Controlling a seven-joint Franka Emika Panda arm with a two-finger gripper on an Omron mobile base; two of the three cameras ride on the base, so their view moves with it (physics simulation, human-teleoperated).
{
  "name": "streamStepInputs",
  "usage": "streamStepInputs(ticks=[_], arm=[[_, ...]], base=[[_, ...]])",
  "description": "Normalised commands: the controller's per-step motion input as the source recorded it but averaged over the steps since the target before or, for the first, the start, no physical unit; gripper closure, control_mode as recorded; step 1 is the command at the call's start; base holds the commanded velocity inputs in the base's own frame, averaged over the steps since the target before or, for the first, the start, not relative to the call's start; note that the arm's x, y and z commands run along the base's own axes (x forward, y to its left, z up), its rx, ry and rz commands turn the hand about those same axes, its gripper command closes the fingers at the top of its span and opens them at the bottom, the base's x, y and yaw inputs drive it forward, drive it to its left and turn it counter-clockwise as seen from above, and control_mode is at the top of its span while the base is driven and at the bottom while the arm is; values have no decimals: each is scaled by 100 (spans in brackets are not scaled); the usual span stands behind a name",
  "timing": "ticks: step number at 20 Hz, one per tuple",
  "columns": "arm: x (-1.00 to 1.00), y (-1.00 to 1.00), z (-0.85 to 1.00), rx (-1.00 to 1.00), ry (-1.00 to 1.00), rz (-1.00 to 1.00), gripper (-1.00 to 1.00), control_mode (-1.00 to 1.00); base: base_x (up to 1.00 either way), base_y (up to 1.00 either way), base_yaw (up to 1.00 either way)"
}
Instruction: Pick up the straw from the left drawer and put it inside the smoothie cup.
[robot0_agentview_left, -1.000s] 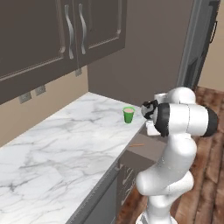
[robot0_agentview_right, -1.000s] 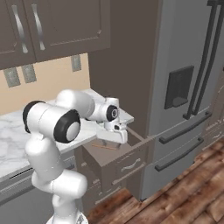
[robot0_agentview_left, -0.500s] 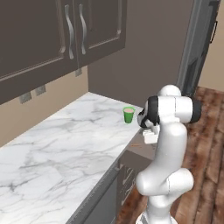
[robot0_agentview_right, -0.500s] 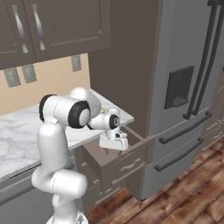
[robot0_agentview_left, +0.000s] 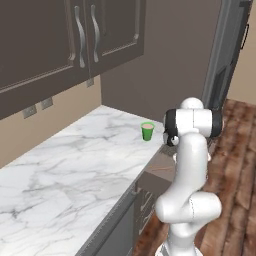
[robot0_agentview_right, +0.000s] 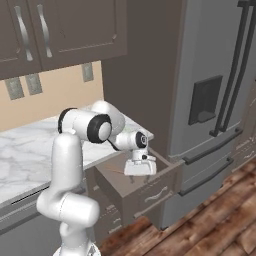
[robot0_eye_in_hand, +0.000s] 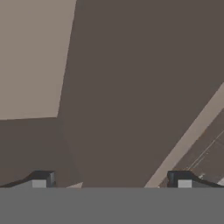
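The small green smoothie cup (robot0_agentview_left: 147, 131) stands near the right end of the marble counter (robot0_agentview_left: 75, 165). Below that end, the left drawer (robot0_agentview_right: 131, 189) is pulled out, its brown floor (robot0_agentview_left: 161, 161) showing. A thin orange line that looks like the straw (robot0_agentview_left: 161, 169) lies on that floor. My gripper (robot0_agentview_right: 139, 172) hangs from the white hand and points down into the drawer, open, with nothing between its fingers. In the hand view the gripper (robot0_eye_in_hand: 111, 181) spreads its two dark fingertips (robot0_eye_in_hand: 41, 178) wide over the dark drawer floor.
A tall grey fridge (robot0_agentview_right: 215, 100) stands just right of the drawer. Dark upper cabinets (robot0_agentview_left: 75, 45) hang above the counter. Lower drawer fronts with silver handles (robot0_agentview_right: 156, 195) sit under the open drawer. Wood floor (robot0_agentview_right: 210, 225) lies in front.
The arm has folded in and swung the hand away from the cup's height, down over the open drawer. The jaws stayed wide. The cup has not moved, but the drawer has slid a little further out.
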Motion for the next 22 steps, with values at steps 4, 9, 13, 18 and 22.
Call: streamStepInputs(ticks=[4, 9, 13, 18, 22], arm=[[-55, -100, -43, -4, 2, 0, -100, -100], [-84, -100, -23, 2, -2, 0, -100, -100], [-99, -100, -1, 17, -17, 0, -100, -100], [-83, -77, 18, 35, -31, 0, -100, -100], [-20, 9, 62, 26, -32, -1, -100, -100]], base=[[0, 0, 0], [0, 0, 0], [0, 0, 0], [0, 0, 0], [0, 0, 0]])
